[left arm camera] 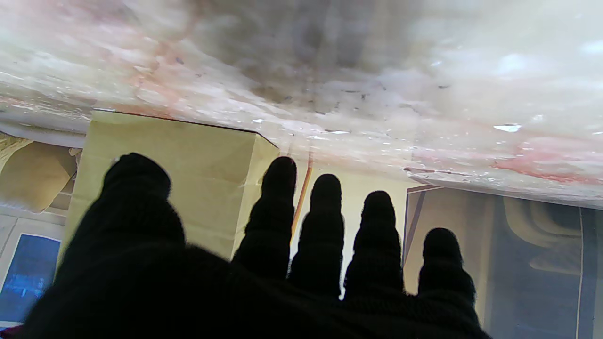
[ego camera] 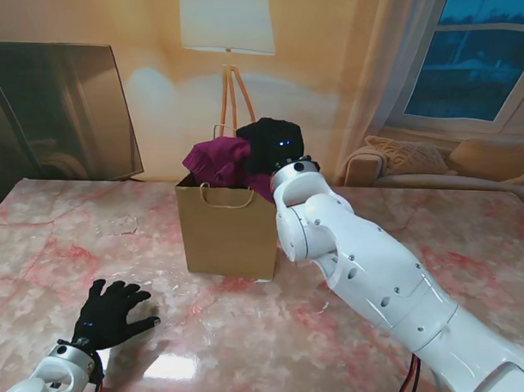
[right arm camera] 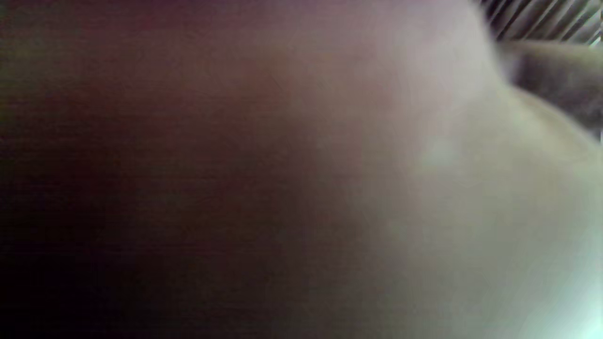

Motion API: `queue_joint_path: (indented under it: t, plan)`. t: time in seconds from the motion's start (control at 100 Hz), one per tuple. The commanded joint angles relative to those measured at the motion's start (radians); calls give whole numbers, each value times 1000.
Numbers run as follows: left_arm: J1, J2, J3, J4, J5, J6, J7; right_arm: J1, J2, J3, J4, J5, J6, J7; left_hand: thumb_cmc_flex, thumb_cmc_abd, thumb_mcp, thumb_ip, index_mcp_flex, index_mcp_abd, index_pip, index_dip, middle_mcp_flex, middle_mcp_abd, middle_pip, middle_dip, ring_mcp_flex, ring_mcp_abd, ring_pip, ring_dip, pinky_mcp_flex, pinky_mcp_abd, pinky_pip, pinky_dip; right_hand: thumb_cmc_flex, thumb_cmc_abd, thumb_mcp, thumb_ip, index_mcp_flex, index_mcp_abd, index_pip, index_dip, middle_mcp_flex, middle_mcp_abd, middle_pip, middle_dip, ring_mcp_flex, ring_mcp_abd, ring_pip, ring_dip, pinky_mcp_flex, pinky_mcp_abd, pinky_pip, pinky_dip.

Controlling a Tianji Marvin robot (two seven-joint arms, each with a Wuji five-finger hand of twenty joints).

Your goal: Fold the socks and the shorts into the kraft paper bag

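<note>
The kraft paper bag (ego camera: pixel 226 233) stands upright in the middle of the pink marble table (ego camera: pixel 467 246). Maroon shorts (ego camera: pixel 218 160) bulge out of its open mouth. My black-gloved right hand (ego camera: pixel 271 143) sits curled on the shorts above the bag's far right corner. Its wrist view is a blur of dark reddish cloth (right arm camera: pixel 188 141) pressed against the lens. My left hand (ego camera: pixel 110 313) hovers level just above the table near me on the left, fingers spread, holding nothing. In its wrist view the left hand (left arm camera: pixel 264 282) points towards the bag (left arm camera: pixel 188 174). No socks can be made out.
My white right arm (ego camera: pixel 371 277) crosses the table's right half from the near corner to the bag. Behind the table stand a floor lamp (ego camera: pixel 227 23), a dark panel (ego camera: pixel 58 111) on the left and a sofa (ego camera: pixel 435 168) on the right.
</note>
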Motion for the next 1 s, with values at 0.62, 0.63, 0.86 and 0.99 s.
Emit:
queue_joint_path:
  t: [0.62, 0.63, 0.86, 0.99]
  plan:
    - [9, -1, -9, -1, -7, -15, -5, 37, -53, -87, 89, -9, 94, -167, 37, 32, -39, 62, 38, -34, 14, 10, -11, 12, -23, -15, -22, -15, -31, -10, -18, -12, -55, 11, -128, -206, 176, 199, -130, 189, -176, 419, -59, -30, 41, -238, 61, -39, -73, -44, 67, -50, 40, 19]
    - [9, -1, -9, -1, -7, -16, -5, 38, -53, -88, 89, -10, 95, -167, 37, 31, -39, 62, 40, -34, 15, 11, -11, 13, -23, -15, -22, -14, -31, -10, -18, -11, -56, 11, -135, -210, 175, 202, -139, 190, -178, 420, -72, -31, 47, -236, 52, -41, -74, -42, 59, -51, 37, 20]
    - [8, -1, -10, 4, -9, -21, -3, 50, -45, -113, 90, -45, 105, -134, 39, 31, -40, 63, 54, -46, 26, 17, -11, 11, -23, -16, -24, -16, -32, -11, -19, -12, -69, 15, -230, -256, 152, 190, -271, 231, -297, 368, -247, -33, 3, -240, -117, -39, -116, -25, -79, -52, -30, 57]
    - [9, -1, -12, 4, -10, -23, -6, 53, -48, -120, 105, -51, 93, -154, 39, 31, -42, 63, 64, -56, 35, 22, -11, 10, -24, -16, -26, -17, -33, -12, -20, -14, -77, 16, -118, -171, 159, 194, -164, 63, -118, 487, -127, -70, 39, -222, -74, -37, -121, -30, -64, -34, -56, 91]
